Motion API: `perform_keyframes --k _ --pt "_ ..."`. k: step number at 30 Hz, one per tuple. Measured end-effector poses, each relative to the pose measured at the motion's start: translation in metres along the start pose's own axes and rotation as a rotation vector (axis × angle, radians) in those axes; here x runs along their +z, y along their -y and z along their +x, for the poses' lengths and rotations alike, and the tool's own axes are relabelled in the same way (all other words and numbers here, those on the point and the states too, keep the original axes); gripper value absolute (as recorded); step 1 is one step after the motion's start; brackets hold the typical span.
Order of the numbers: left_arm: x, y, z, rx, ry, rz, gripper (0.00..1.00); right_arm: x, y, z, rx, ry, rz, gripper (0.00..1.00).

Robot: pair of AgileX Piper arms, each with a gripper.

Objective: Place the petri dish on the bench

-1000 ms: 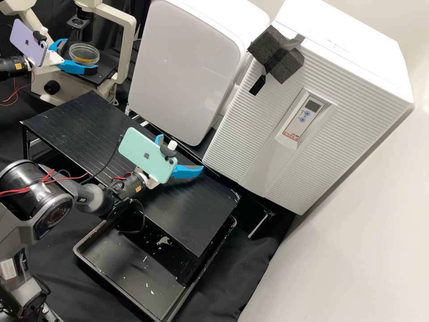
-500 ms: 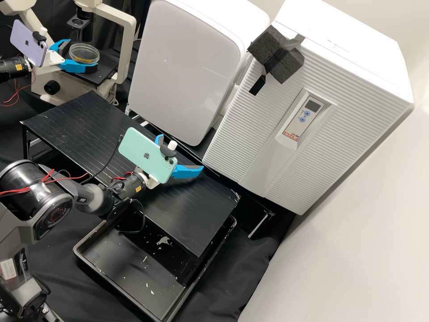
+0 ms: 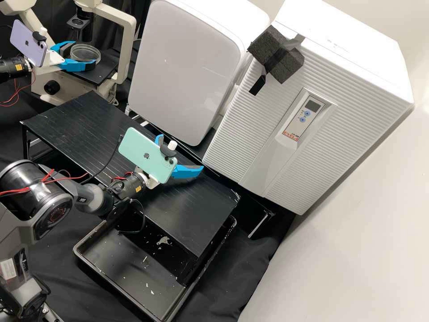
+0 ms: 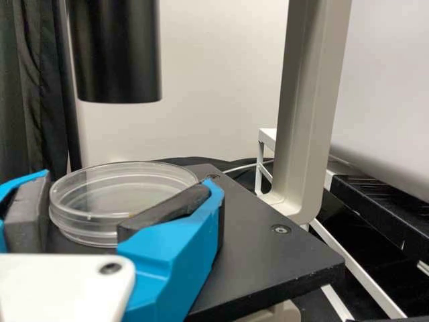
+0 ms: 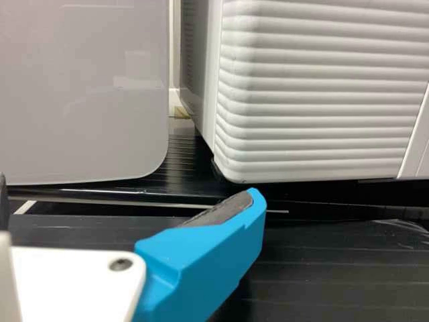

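Observation:
At the far left of the high view, my left gripper (image 3: 83, 55) is shut on the clear round petri dish (image 3: 86, 50), which lies flat over the microscope's black stage (image 3: 98, 74). In the left wrist view, the grey pads of my left gripper (image 4: 127, 182) touch opposite sides of the petri dish (image 4: 90, 221). Above the ribbed black bench (image 3: 192, 219), my right gripper (image 3: 180, 154) stands open with nothing held. My right gripper (image 5: 127, 189), fingers wide apart, appears in the right wrist view before two white units.
The microscope's pale frame (image 3: 128, 49) rises beside the stage, and a black cylinder (image 4: 117, 54) hangs above the dish. A white cabinet (image 3: 178, 67) and a ribbed white unit (image 3: 250, 129) back the bench. A black tray (image 3: 111, 273) lies at its front.
My left gripper's fingers have drawn together onto the petri dish. The dish has shifted very slightly right, and its yellow streak no longer shows. The right arm is unchanged.

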Motion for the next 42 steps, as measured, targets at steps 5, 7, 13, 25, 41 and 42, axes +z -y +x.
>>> perform_keyframes --k 5,7,13,25,41,42 --pt "0.0 0.0 0.0 0.002 0.001 0.0 0.0 0.0 0.0 0.0 0.0 0.0 0.0 1.0" --pt "0.0 0.001 0.001 0.008 0.003 0.0 0.0 0.0 0.0 0.0 0.0 0.0 0.0 1.0" --pt "0.0 0.003 0.001 0.014 0.009 0.001 0.0 0.0 0.0 0.0 0.0 0.0 0.0 1.0" --pt "0.006 0.006 -0.015 -0.012 0.098 -0.003 0.0 0.0 0.0 0.0 0.0 0.0 0.0 1.0" --pt "0.011 -0.016 -0.056 -0.036 0.133 -0.042 0.0 0.0 0.0 0.0 0.0 0.0 0.0 1.0" --pt "0.011 -0.019 -0.057 -0.029 0.13 -0.044 0.0 0.0 0.0 0.0 0.0 0.0 0.0 1.0"
